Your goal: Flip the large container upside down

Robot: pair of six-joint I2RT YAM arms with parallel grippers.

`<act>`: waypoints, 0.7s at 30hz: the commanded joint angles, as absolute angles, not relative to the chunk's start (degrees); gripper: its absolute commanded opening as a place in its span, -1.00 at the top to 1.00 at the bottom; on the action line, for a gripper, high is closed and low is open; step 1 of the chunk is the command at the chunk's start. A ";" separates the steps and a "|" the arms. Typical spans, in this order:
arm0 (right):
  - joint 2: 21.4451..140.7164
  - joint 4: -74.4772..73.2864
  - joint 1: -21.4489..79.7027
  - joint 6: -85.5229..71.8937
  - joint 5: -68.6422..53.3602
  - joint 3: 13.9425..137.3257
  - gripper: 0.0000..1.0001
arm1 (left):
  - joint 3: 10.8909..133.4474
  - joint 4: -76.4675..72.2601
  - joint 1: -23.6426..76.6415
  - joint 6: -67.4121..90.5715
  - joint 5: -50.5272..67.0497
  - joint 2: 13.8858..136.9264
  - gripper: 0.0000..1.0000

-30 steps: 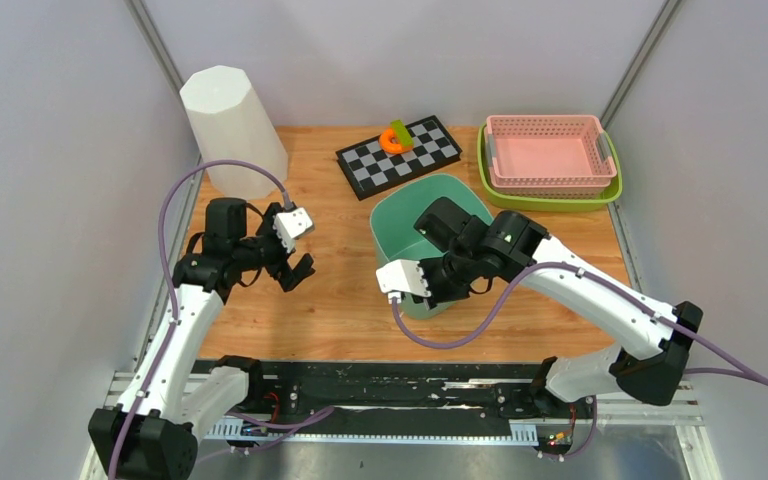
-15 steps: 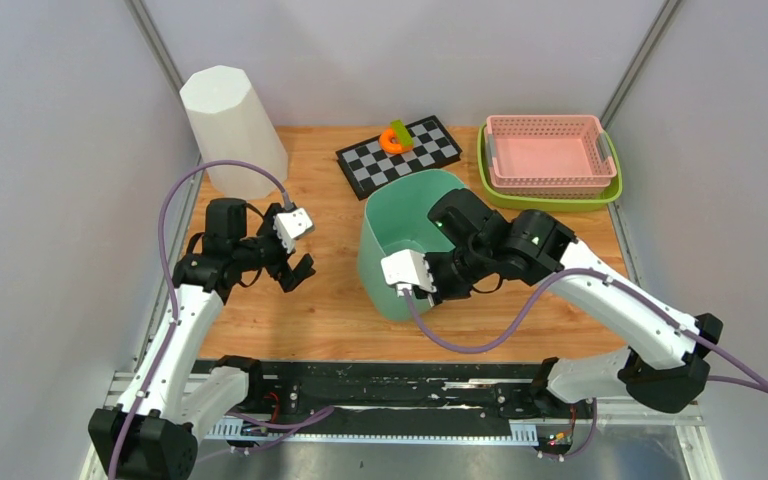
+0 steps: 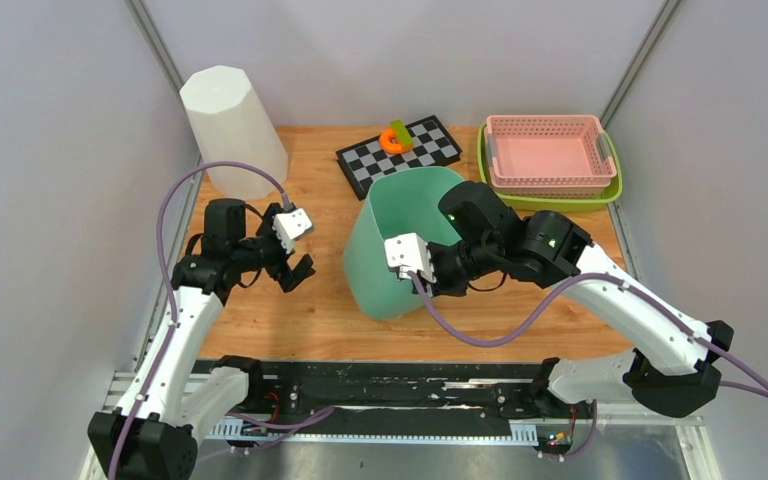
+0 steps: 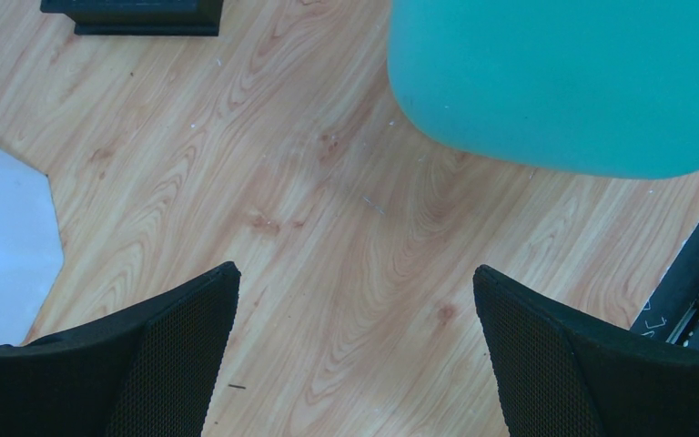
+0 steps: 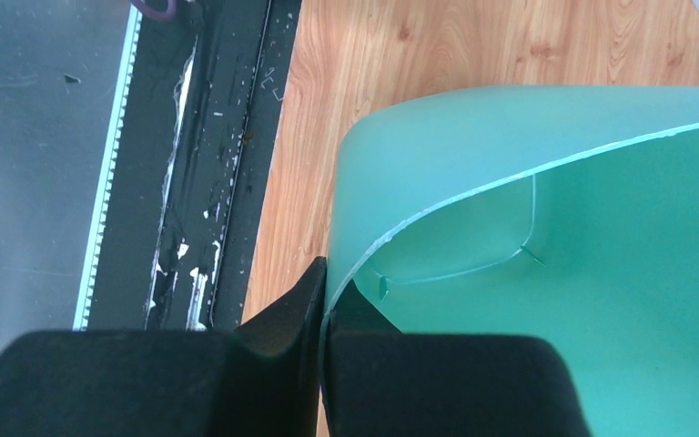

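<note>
The large container (image 3: 385, 265) is a mint-green plastic bin, lifted and tilted over toward the left in the middle of the table. My right gripper (image 3: 440, 283) is shut on its rim, one finger inside and one outside. The right wrist view shows the thin rim pinched between the jaws of the right gripper (image 5: 326, 300), with the green wall (image 5: 555, 273) filling the right side. My left gripper (image 3: 295, 272) hangs open left of the bin, apart from it. In the left wrist view the left gripper (image 4: 353, 273) holds nothing and the bin (image 4: 564, 82) shows at the upper right.
A tall white faceted container (image 3: 232, 130) stands at the back left, also seen as a white edge (image 4: 0, 246). A checkerboard (image 3: 400, 155) carrying an orange piece (image 3: 394, 140) lies at the back. A pink basket (image 3: 548, 150) sits in a green tray (image 3: 540, 203) back right.
The right arm has lifted the green bin and tipped it further to the left, its base swinging toward the left arm. The left arm has stayed still and open.
</note>
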State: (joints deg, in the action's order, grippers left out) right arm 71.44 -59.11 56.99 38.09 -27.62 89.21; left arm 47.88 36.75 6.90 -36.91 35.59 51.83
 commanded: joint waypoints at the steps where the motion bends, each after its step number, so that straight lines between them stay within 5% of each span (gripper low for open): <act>1: 68.74 -52.79 57.37 35.60 -29.32 89.94 0.95 | 47.20 36.38 7.12 -37.16 36.66 50.98 -1.00; 21: 68.33 -38.32 46.23 15.85 -38.29 85.02 0.95 | 47.02 36.39 7.12 -37.31 36.82 50.81 -1.00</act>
State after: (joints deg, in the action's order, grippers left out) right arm 69.56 -46.41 49.43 22.11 -33.74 85.21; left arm 47.88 36.75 6.90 -36.91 35.62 51.77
